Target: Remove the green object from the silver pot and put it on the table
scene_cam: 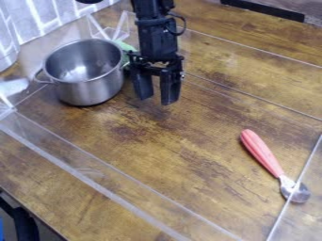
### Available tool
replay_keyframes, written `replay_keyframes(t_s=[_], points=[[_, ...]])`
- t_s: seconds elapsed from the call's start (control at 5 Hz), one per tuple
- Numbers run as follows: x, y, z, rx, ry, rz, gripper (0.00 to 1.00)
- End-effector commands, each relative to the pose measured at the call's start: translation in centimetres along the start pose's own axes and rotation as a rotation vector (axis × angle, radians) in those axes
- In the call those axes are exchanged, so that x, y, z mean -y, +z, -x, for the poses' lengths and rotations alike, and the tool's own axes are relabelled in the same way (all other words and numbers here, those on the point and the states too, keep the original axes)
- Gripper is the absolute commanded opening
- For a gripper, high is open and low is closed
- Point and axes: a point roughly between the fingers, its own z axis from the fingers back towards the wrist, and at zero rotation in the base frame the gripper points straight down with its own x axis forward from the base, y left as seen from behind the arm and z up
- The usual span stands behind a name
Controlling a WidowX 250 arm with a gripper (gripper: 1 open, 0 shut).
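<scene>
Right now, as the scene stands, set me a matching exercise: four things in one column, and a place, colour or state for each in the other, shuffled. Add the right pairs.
1. Silver pot
2. Handle of the ice cream scoop
3. Gripper
4. Table

A. Right beside the pot, outside it
B. Brown wood with visible grain
C. Upright, mouth facing up
D. Red

Pairs: 1-C, 2-D, 3-A, 4-B
</scene>
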Motion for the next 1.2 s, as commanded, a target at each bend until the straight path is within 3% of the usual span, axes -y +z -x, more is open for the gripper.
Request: replay_keyframes(t_s=[0.0, 0.6, 1.0], points=[[1.2, 4.0, -0.1, 0.121, -0.01, -0.037, 0.0], [2.5, 4.3, -0.2, 0.139, 0.06, -0.026, 0.0], [-0.5, 3.7, 0.6, 0.137, 0.065, -0.027, 0.0]])
